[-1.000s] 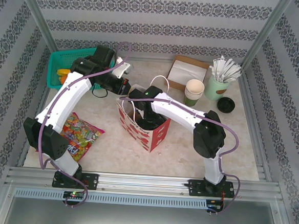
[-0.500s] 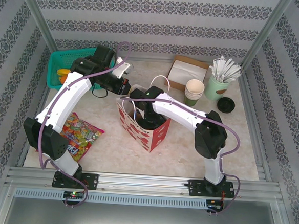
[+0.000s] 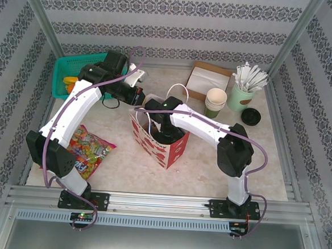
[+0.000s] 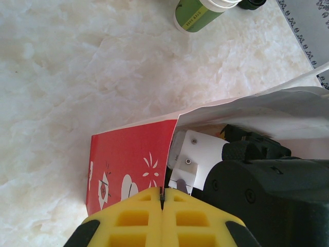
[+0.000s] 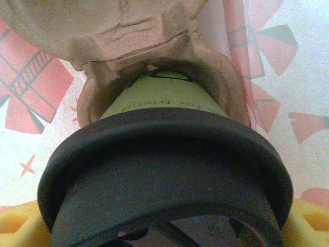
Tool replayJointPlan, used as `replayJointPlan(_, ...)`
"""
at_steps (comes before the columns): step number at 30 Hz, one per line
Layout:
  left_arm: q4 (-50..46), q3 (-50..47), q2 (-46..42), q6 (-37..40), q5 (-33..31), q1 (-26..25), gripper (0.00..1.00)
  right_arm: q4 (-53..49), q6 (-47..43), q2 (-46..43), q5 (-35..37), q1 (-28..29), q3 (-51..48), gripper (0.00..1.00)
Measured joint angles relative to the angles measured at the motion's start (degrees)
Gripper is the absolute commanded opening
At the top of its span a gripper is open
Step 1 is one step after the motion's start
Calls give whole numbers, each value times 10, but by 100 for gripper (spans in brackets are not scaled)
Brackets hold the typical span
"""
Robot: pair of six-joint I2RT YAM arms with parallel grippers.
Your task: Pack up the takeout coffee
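The takeout coffee, a green cup under a black lid, stands with its base in a pocket of a brown pulp carrier inside the red-and-white paper bag. My right gripper is down in the bag, its yellow fingertips on both sides of the lid, shut on the cup. My left gripper is shut on the bag's thin top rim and holds that side up. From above, the right wrist fills the bag's mouth and hides the cup.
A stack of paper cups, a pale green cup of white sticks, a loose black lid and a napkin box stand at the back right. A teal basket is back left, a candy packet front left.
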Motion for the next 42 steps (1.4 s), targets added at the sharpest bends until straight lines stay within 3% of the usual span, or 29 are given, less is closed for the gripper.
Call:
replayJointPlan(16, 0, 0, 0, 0, 0, 0, 0, -16, 12, -2, 6, 0, 30, 83)
replayJointPlan(17, 0, 0, 0, 0, 0, 0, 0, -20, 13, -2, 8, 0, 34, 84)
replayJointPlan(18, 0, 0, 0, 0, 0, 0, 0, -23, 14, -2, 9, 0, 37, 97)
replayJointPlan(19, 1, 0, 0, 0, 0, 0, 0, -26, 14, -2, 10, 0, 42, 98)
replayJointPlan(42, 5, 0, 0, 0, 0, 0, 0, -49, 15, -35, 20, 0, 96, 98)
